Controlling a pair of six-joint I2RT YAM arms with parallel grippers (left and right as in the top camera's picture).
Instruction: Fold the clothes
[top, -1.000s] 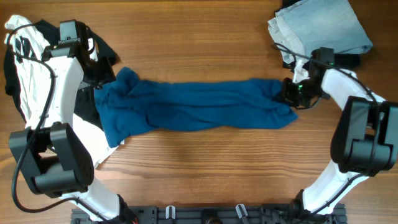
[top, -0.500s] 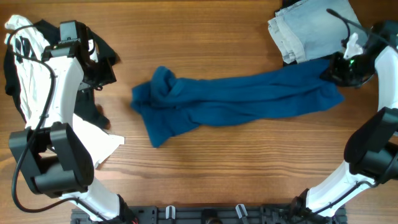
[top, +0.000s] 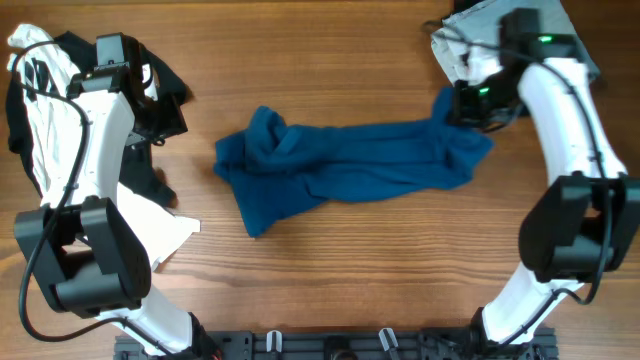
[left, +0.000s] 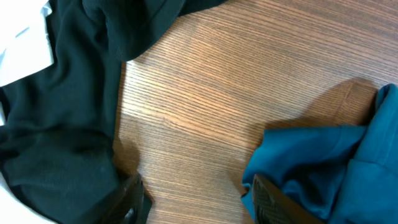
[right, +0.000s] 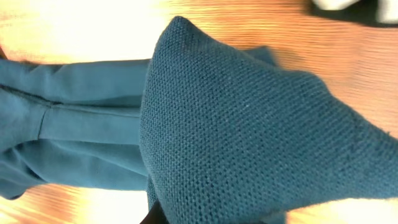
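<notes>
One shirt (top: 350, 165), deep blue, lies bunched across the middle of the counter (top: 330, 290), long axis left to right, left end crumpled into a lump. Its right end rises off the wood to the right gripper (top: 465, 100) near the far right corner. The right wrist view shows mostly blue knit (right: 249, 124) draped close against the camera, so the fingers read as clamped on that end.

A second ago the shirt lay stretched out, with its left end over the clothes at the left edge. It then slid right and clear of them. Now the held end has come back in from the right edge, so the cloth is shorter and slack. It looks like a drag-and-reposition, with no fold made yet and the shirt not spread flat.

Left gripper (top: 162, 122) hasn't moved, fingers apart and holding nothing, bare wood between them in its wrist view (left: 199, 202). Black tee (top: 165, 85) and white garment (top: 45, 130) sit untouched at the left edge. A pale pile (top: 500, 40) sits in the far right corner.
</notes>
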